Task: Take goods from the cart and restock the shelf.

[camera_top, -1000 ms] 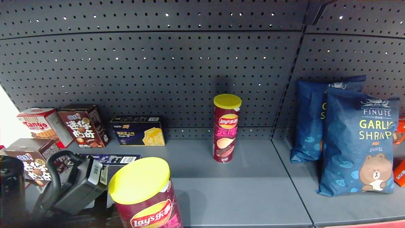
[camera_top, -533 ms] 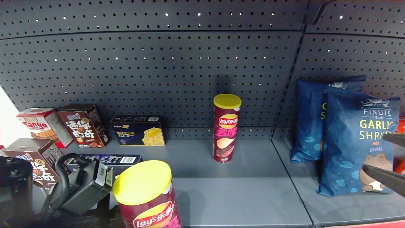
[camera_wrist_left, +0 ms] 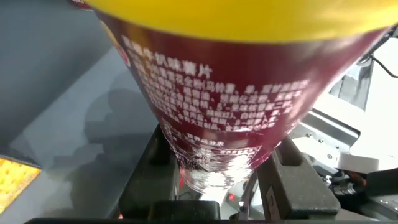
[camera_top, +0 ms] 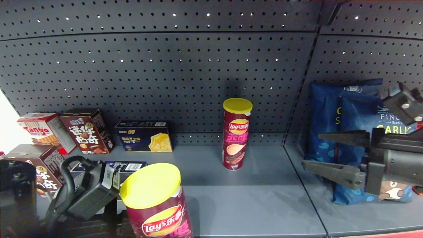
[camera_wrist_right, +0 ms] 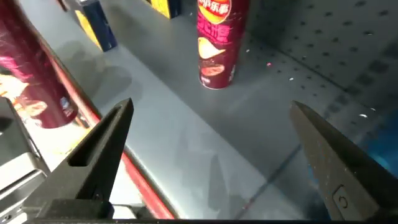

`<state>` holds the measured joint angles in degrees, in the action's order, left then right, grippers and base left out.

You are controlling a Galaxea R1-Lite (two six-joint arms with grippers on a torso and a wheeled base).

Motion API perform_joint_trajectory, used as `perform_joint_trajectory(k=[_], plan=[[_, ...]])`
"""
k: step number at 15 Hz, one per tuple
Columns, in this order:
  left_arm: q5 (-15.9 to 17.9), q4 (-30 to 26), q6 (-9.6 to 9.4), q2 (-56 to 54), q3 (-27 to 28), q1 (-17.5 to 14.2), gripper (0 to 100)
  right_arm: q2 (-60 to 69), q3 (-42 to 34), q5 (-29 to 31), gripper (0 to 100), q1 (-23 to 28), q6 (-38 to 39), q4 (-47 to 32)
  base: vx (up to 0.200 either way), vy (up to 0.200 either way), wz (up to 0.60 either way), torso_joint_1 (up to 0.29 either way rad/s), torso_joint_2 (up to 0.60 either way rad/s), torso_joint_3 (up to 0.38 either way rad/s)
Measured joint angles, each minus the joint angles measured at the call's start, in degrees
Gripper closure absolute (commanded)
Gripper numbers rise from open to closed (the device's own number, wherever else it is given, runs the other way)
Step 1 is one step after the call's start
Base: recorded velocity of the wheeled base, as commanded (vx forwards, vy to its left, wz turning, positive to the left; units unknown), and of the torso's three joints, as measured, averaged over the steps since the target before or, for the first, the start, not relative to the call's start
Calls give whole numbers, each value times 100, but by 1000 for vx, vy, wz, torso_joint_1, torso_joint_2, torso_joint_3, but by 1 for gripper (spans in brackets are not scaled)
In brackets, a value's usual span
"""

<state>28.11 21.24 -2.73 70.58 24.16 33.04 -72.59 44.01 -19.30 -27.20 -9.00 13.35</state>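
Currently our left claw (camera_wrist_left: 217, 177) is clamping the lower body of the chips can (camera_top: 158, 215), with fingers pressing on either side (the left wrist view is showing this best). We are holding the can near the front edge of the shelf (camera_top: 257, 198), left of centre. It is standing upright, its yellow lid pointing up and its long axis running near vertical. Its base is getting cut off at the head view's bottom edge. Our right claw (camera_top: 310, 149) is hanging wide open before the blue bags (camera_top: 324, 112), gripping nothing, well apart from the can.
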Motion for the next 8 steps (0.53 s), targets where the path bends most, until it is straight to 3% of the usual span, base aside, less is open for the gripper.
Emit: perform_joint_trajectory(k=[6, 8], plan=[[-22, 227, -41, 461, 758, -160, 100, -1097, 338, -563, 0, -37, -74, 709, 0, 0, 0, 0, 0, 0], [-15, 222, -251, 577, 836, -252, 100, -1407, 583, -747, 0, -6, -77, 866, 0, 0, 0, 0, 0, 0]])
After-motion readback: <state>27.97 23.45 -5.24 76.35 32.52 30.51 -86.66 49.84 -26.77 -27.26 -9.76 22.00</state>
